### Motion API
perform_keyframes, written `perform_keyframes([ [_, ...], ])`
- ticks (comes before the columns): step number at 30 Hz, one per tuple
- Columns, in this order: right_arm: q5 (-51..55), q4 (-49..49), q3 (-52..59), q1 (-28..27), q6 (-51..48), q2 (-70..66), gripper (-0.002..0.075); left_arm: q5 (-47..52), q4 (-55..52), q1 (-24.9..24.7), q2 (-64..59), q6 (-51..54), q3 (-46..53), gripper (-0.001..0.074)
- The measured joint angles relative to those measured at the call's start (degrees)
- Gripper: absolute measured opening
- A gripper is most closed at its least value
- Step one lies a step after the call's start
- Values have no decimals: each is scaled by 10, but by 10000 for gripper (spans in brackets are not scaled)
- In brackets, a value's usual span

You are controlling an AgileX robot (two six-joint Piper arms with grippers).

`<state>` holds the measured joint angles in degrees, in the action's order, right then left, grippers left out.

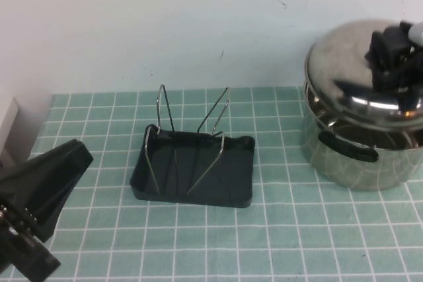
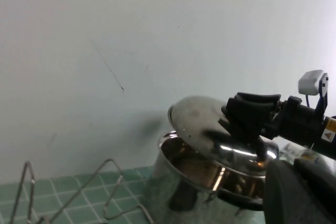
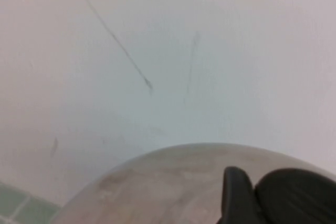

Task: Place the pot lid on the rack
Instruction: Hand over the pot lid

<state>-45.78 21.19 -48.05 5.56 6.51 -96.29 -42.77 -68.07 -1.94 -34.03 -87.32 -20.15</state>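
Observation:
The shiny domed pot lid (image 1: 350, 70) is tilted over the steel pot (image 1: 350, 156) at the right, its left edge raised off the rim. My right gripper (image 1: 393, 57) is shut on the lid's black knob, which its fingers hide. The left wrist view shows the lid (image 2: 205, 124) lifted over the pot (image 2: 194, 187) by the right gripper (image 2: 252, 114). The right wrist view shows the lid's dome (image 3: 173, 182) under the right gripper (image 3: 257, 187). The dark rack (image 1: 198, 176) with V-shaped wires stands empty mid-table. My left gripper (image 1: 69, 160) is shut and empty at the near left.
Green gridded mat (image 1: 297, 242) covers the table and a pale wall rises behind it. The rack's wires (image 2: 110, 182) show low in the left wrist view. The left gripper (image 2: 291, 182) fills that view's lower corner. A white object (image 1: 8, 120) sits at the left edge.

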Motion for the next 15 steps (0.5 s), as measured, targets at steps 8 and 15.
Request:
perform_keyframes([
  [8, -75, 155, 0, 1, 137, 143, 347, -6, 4, 0, 0, -247, 0, 1],
  [15, -141, 383, 0, 94, 349, 220, 347, -45, 15, 0, 0, -384, 0, 273],
])
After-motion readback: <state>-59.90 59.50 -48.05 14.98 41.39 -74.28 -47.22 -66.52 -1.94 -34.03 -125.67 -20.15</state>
